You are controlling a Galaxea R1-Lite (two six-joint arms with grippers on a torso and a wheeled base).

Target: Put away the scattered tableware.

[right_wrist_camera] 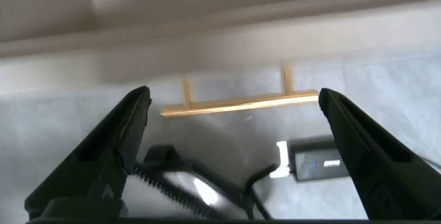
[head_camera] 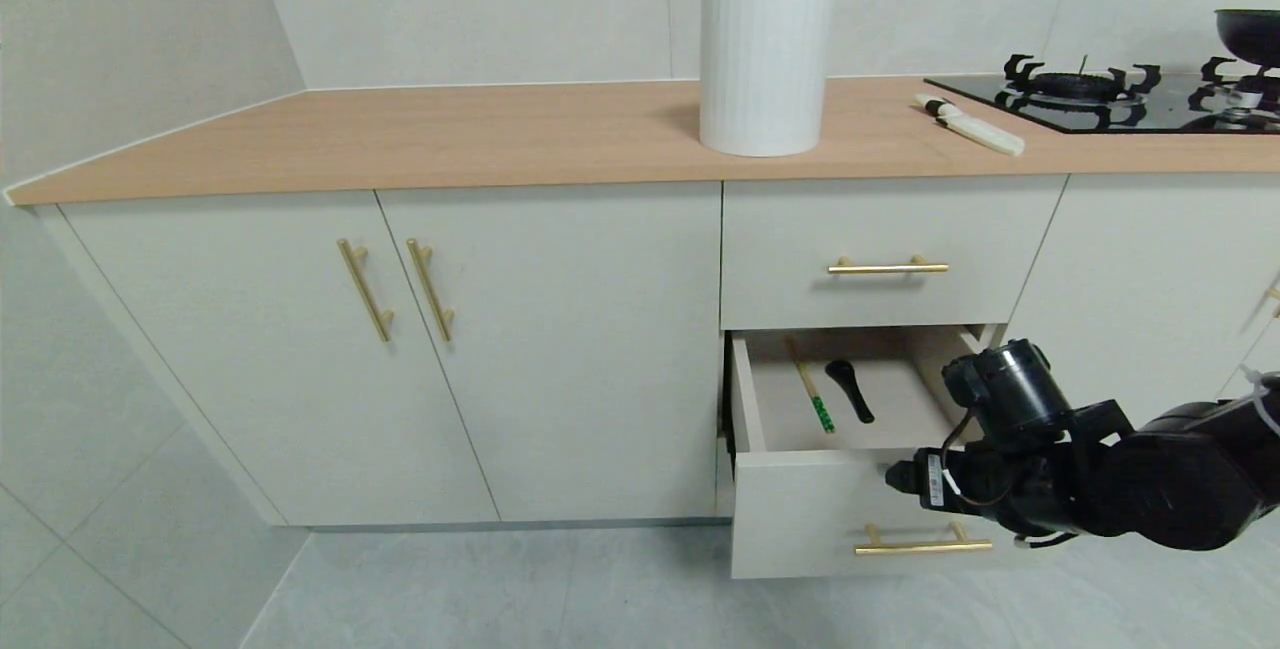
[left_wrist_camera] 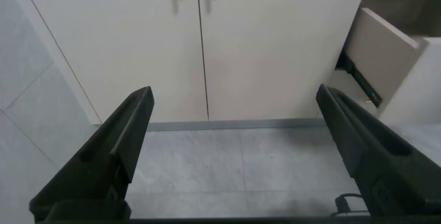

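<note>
Black and spread wide, right tool (right_wrist_camera: 233, 98), fingers (right_wrist_camera: 124, 134) empty, poised just in front of the open lower drawer (head_camera: 800, 514), with its brass handle (right_wrist_camera: 238, 104) seen through the gap beyond the fingertips. Right arm (head_camera: 1150, 474) low, stretched in from the right at drawer height, wrist turned toward the drawer front. Left tool (left_wrist_camera: 234, 93) likewise spread and gripping nothing, hung low over grey floor tiles (left_wrist_camera: 227, 169), facing the foot of the double cupboard doors (left_wrist_camera: 200, 45), with the open drawer's side at one edge.

Inside the drawer, toward the back: wooden chopsticks (head_camera: 812, 399) with green-patterned ends and, just beside them, a black spoon (head_camera: 850, 391). Both flat on the drawer bottom, roughly parallel, not touching. Directly above, an upper drawer (head_camera: 880, 249), shut, with the same kind of brass bar.

Up on the wooden worktop (head_camera: 450, 134): a tall white ribbed cylinder (head_camera: 767, 51) standing upright, then a cream-coloured knife (head_camera: 970, 125) with a dark band on its handle, lying flat between the cylinder and the black gas hob (head_camera: 1110, 99). Dark pan (head_camera: 1250, 34) on the far burner. Pale tiled walls behind, meeting in a corner at the left.
</note>
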